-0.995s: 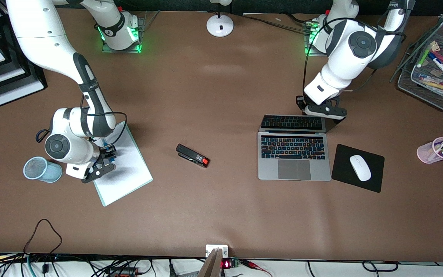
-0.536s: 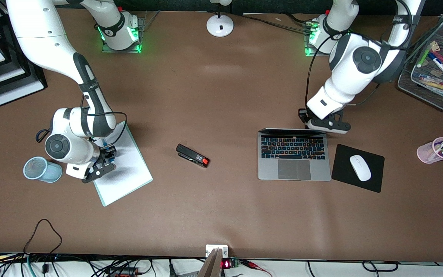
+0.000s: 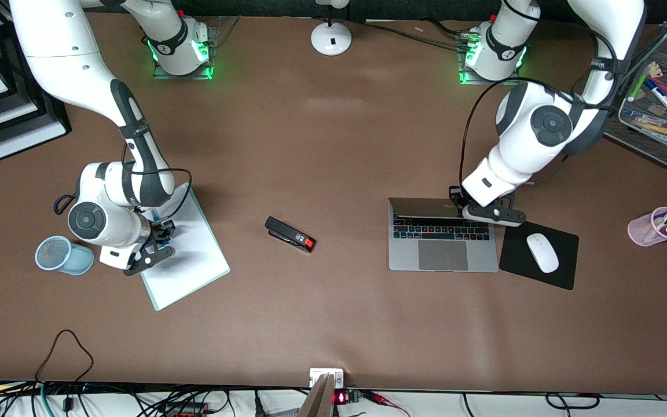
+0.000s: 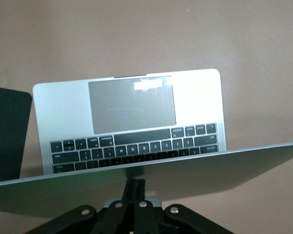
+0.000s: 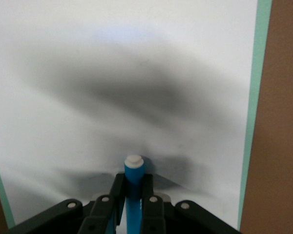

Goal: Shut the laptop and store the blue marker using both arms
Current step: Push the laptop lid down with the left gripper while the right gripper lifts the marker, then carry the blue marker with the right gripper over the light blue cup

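Closing: laptop (image 3: 442,240), at the frame's centre right in the front view, has its lid tipped much lower over the keys than a second ago.
Left gripper (image 3: 487,213): fingers pressed together, pushing on the lid's top edge; it has travelled down the frame with the lid.
Right gripper (image 3: 157,238): at the frame's left, over the clipboard (image 3: 186,249); jaws have just clamped on the blue marker (image 5: 134,187).
Meaning: lid still far from shut; marker gripped, ready for lifting toward storage.
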